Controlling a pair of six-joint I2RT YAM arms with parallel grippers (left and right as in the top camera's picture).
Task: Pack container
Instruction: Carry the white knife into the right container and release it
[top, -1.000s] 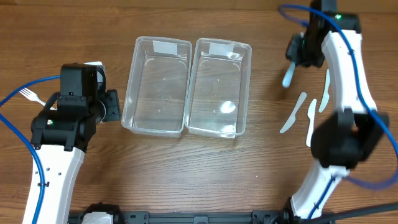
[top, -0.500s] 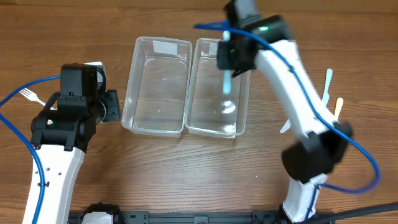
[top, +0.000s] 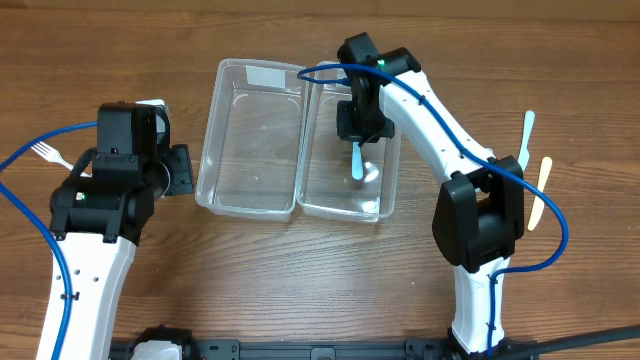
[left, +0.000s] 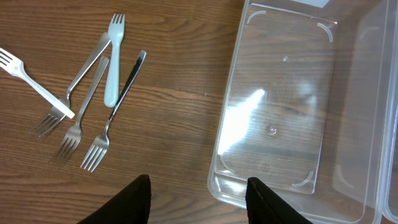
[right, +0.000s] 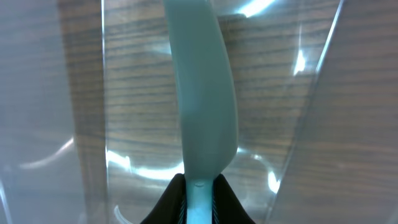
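Two clear plastic containers stand side by side, the left one (top: 250, 150) and the right one (top: 325, 185). My right gripper (top: 357, 128) is shut on a light blue plastic utensil (top: 357, 165), which is held roughly level inside the right container. The right wrist view shows the same utensil (right: 202, 93) clamped between the fingers (right: 199, 202) over the container's floor (right: 137, 112). My left gripper (top: 182, 170) is open and empty just left of the left container. It shows in the left wrist view (left: 199, 202) next to that container (left: 273, 106).
Several forks lie left of the containers: metal ones (left: 93, 93), a light blue plastic one (left: 114, 62) and a white one (left: 31, 78). Two plastic knives, a light blue one (top: 527, 140) and a pale one (top: 543, 190), lie at the table's right side.
My right arm has swung from the far right of the table to over the right container and lowered the light blue utensil into it. The left arm has not moved.
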